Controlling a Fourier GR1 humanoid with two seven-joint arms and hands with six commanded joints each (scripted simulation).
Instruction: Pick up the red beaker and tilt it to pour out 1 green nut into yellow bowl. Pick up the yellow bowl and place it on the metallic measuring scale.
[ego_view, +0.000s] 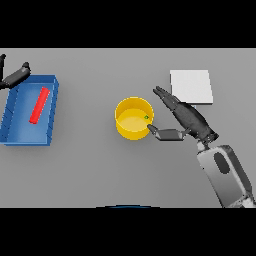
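Note:
A yellow bowl (133, 118) stands at the table's middle with a small green nut (146, 117) inside near its right rim. My right hand (187, 120) is just right of the bowl, fingers straight and reaching past its far right rim, thumb pointing at its near right side. The hand is open and holds nothing. The red beaker (39, 105) lies on its side in a blue bin (30, 137) at the left. My left hand (15, 76) shows at the far left, above the bin's back corner. A pale square scale (191, 86) sits behind the right hand.
The blue bin has raised walls and takes up the table's left side. The scale lies flat at the back right, close to my right hand's fingertips.

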